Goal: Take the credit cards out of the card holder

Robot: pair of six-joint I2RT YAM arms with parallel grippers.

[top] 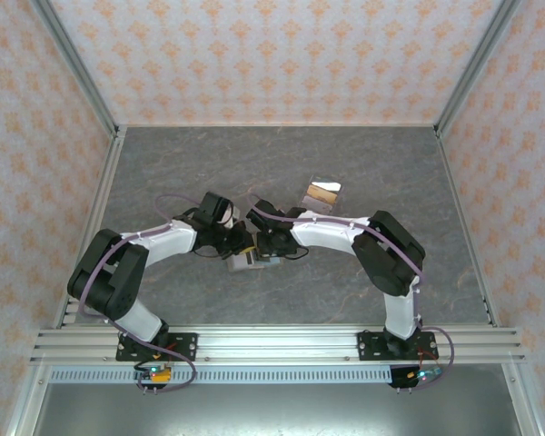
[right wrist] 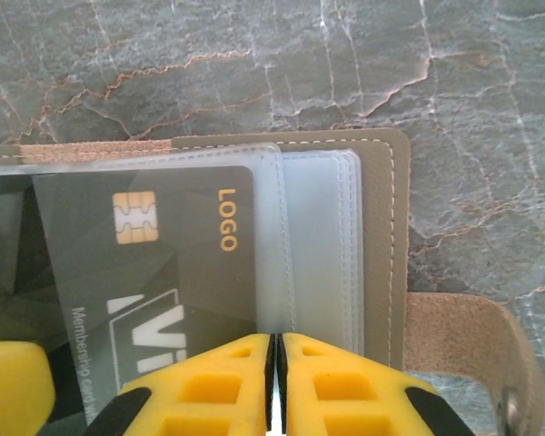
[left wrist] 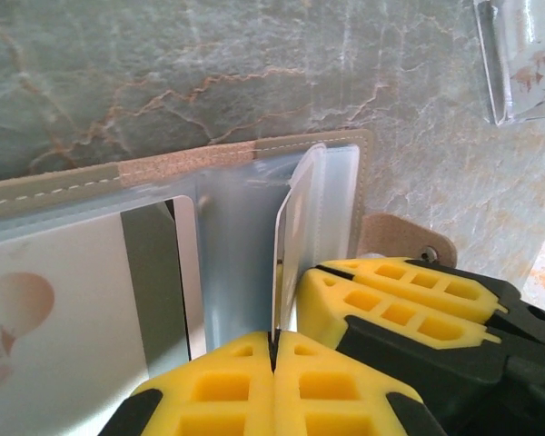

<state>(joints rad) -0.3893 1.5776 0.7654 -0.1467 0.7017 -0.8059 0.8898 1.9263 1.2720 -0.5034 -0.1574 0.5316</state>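
The card holder point(top: 246, 261) lies open in the middle of the table, where both grippers meet. Its olive-taupe cover point(left wrist: 64, 186) holds clear sleeves, and a brown tab point(left wrist: 401, 238) sticks out on the right. My left gripper point(left wrist: 272, 350) is shut on the near edge of a dark chip card point(left wrist: 291, 227), still in its raised clear sleeve. A pale card with a bulb picture point(left wrist: 45, 309) lies flat to the left. My right gripper point(right wrist: 274, 359) is shut on the card holder's clear sleeve point(right wrist: 318, 245), beside the dark chip card marked LOGO point(right wrist: 154, 245).
A glossy clear piece with tan parts point(top: 324, 193) lies behind and right of the holder, also at the corner of the left wrist view point(left wrist: 527, 54). The right gripper's yellow fingers point(left wrist: 409, 300) lie close beside the left ones. Patterned walls enclose the grey marbled table point(top: 391, 163).
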